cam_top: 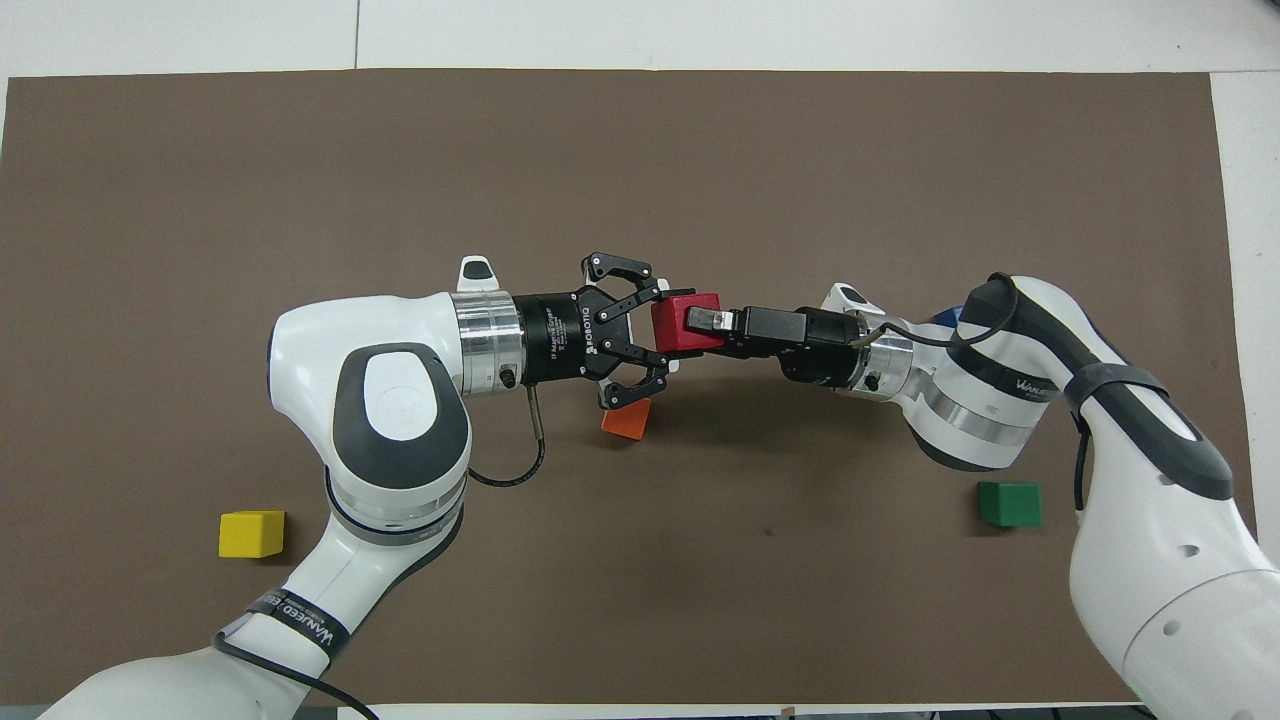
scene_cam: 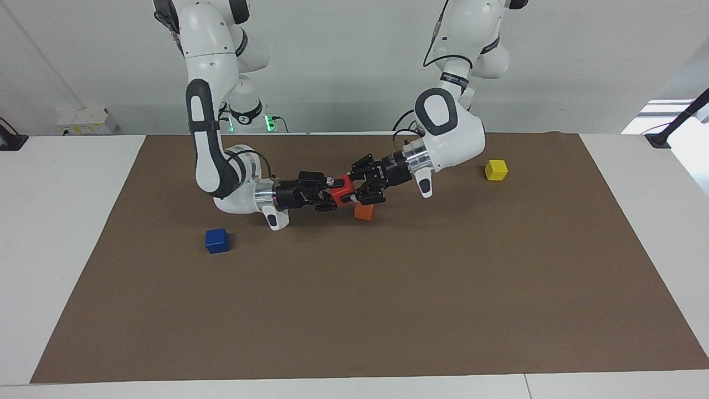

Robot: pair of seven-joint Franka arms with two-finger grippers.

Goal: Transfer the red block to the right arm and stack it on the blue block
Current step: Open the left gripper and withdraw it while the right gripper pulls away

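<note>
Nearest the robots: yellow cube (cam_top: pixel 251 533) and green cube (cam_top: pixel 1009 504), both plain-faced, lying toward opposite ends of the table.
Mid-air: red block (cam_top: pixel 680 322), a smooth small cube held up over the mat, just above the orange cube (cam_top: pixel 625 419).
Left gripper (cam_top: pixel 655 336): jaws clamped on the red block.
Right gripper (scene_cam: pixel 334 194): jaws clamped on the same block.
Blue block (scene_cam: pixel 217 240): alone, toward the right arm's end.
Surface: matte brown mat (scene_cam: pixel 388 310) on a white table (scene_cam: pixel 61 221); pale wall.

The red block (scene_cam: pixel 342 190) is hanging between the left gripper (scene_cam: pixel 354 188) and right gripper (scene_cam: pixel 331 194), above the mat (scene_cam: pixel 388 305), beside the orange block (scene_cam: pixel 363 211).
</note>
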